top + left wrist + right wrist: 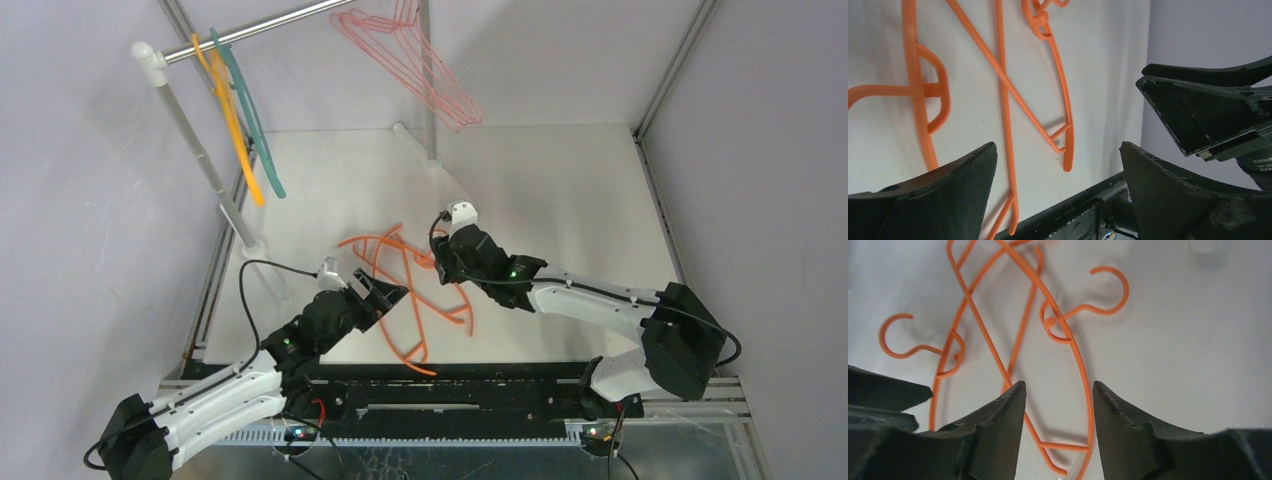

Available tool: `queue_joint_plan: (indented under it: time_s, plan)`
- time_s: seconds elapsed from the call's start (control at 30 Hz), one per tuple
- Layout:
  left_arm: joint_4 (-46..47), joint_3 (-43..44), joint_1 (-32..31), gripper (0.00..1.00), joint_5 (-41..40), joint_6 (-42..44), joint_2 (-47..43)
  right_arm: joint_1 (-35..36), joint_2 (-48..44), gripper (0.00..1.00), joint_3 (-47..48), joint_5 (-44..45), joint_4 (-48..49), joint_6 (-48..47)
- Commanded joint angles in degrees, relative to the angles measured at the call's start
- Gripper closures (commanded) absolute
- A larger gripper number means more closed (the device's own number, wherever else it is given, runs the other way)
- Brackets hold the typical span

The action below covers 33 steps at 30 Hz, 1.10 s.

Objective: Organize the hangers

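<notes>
Two bright orange hangers (pixel 911 60) were lying flat on the white table (pixel 560 190), crossed over each other in a bit of a tangle, right in front of the arm bases between the two arms. The right gripper (pixel 1059 383) hovered just over them with its fingers apart and nothing in them; from its wrist cam one hanger's curved bar ran under the gap, both hooks visible further out. The left gripper (pixel 1057 145) sat low beside the pile on the left side, fingers spread really wide, also holding nothing, with the hanger bars on the table ahead of it. Up on the silver rail (pixel 270 27) at the back, a yellow-orange hanger (pixel 233 125) and a teal hanger (pixel 256 130) hung side by side near the white post (pixel 190 135), and the pale pink hangers (pixel 425 70) hung bunched together further right along the same rail
</notes>
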Motion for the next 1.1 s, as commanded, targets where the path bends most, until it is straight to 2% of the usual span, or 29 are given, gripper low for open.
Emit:
queue_joint_plan:
  time_s: [0.0, 0.1, 0.23, 0.3, 0.53, 0.8, 1.07]
  plan:
    - [-0.7, 3.4, -0.5, 0.03, -2.0, 0.4, 1.0, -3.2, 0.6, 0.40, 0.2, -8.3, -2.3, -0.2]
    - [-0.7, 3.6, -0.5, 0.03, -2.0, 0.7, 1.4, -6.5, 1.1, 0.42, -1.7, -14.1, -2.1, -1.3]
    - [-0.7, 3.8, -0.5, 0.03, -2.6, 1.2, 1.6, -10.5, 4.4, 0.50, -1.9, -27.1, -0.5, -4.1]
    - [-0.7, 4.0, -0.5, 0.02, -2.5, 1.4, 1.7, -11.4, 6.9, 0.53, -0.8, -29.2, -1.1, -4.9]
    - [-2.4, 3.8, -0.5, 0.02, -3.8, 1.9, -0.5, -11.4, 12.8, 0.56, 1.3, -26.2, -2.7, -4.0]
    - [-3.6, 3.9, -0.5, 0.02, -5.1, 2.5, -1.6, -8.1, 13.1, 0.57, -1.1, -17.3, -4.0, -0.4]
    - [-3.3, 3.4, -0.5, 0.02, -4.8, 2.5, -1.3, -6.1, 17.1, 0.55, -1.7, -12.5, -4.6, 2.9]
